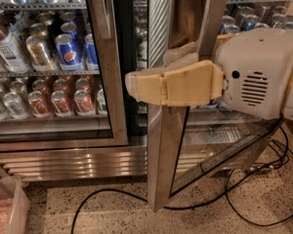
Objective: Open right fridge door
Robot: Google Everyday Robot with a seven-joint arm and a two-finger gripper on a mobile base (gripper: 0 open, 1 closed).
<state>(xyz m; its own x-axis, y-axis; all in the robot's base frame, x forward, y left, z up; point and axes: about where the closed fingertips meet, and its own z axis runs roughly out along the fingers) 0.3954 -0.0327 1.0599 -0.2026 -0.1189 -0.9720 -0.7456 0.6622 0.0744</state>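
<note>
1. Our hand (pixel 136 87) lies level across the free steel edge of the right fridge door (pixel 162 155), tip pointing left past it, with the white wrist housing (pixel 256 74) to its right.
2. We cannot tell how far open the hand is, or whether it grips the frame.
3. The door stands ajar. Its edge runs above and below the hand, with a dark gap to the hand's left before the left door (pixel 107 82) and its cans (pixel 68 52).
4. We judge the hand sits at this edge because leverage is greatest farthest from the hinge.
5. Below the hand, a black cable (pixel 112 199) crosses the floor beside the fridge (pixel 63 162) grille, and a wider swing could snag it.
</note>
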